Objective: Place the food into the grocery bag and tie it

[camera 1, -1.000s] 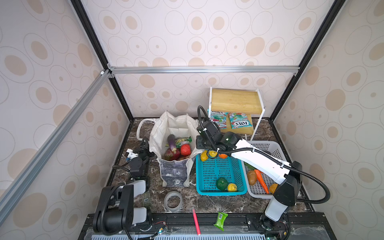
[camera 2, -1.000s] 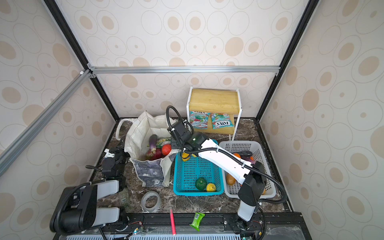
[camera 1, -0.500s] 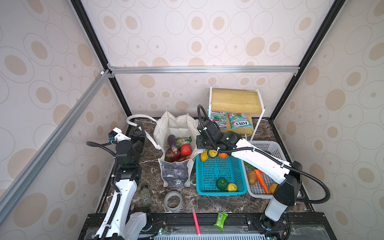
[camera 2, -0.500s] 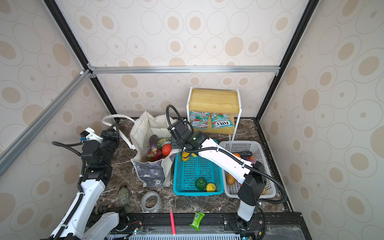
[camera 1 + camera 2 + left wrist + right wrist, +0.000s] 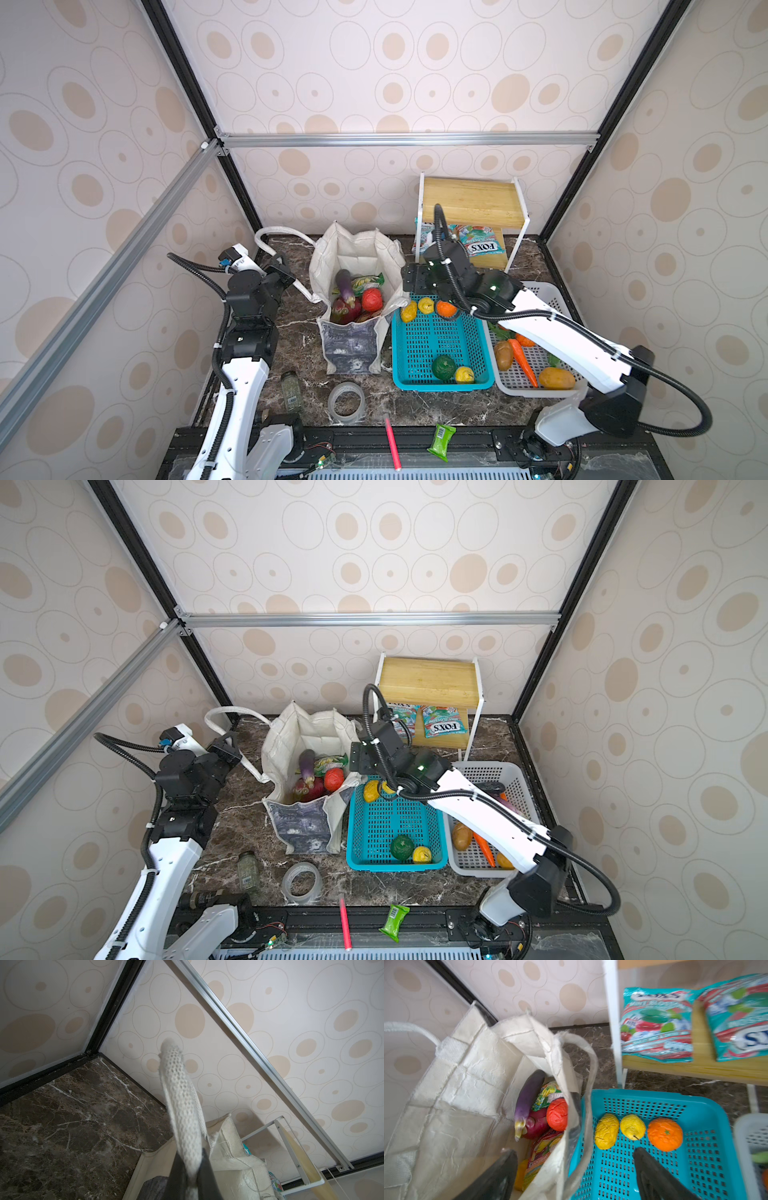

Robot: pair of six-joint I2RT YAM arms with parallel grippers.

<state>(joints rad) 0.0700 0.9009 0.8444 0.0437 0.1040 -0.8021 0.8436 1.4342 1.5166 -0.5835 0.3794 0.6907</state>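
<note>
In a top view the bag (image 5: 357,253) stands mid-frame on the tabletop (image 5: 299,332), with food (image 5: 371,300) inside. Left wrist view: my left pincer (image 5: 191,1153) is clamped on the bag's handle (image 5: 180,1088), low center. Right wrist view: my right pincer (image 5: 575,1150) gapes wide, gripping nothing, above the bag rim and the basket (image 5: 695,1105).

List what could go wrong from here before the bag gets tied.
1. The left pincer is shut on one handle, stretched sideways from the grocery bag; more pull could tip it and spill the eggplant.
2. The open right pincer straddles the bag's loose handle; moving off could snag it.
3. The orange fruit and others lie in the teal basket; tying now would leave them out.
</note>
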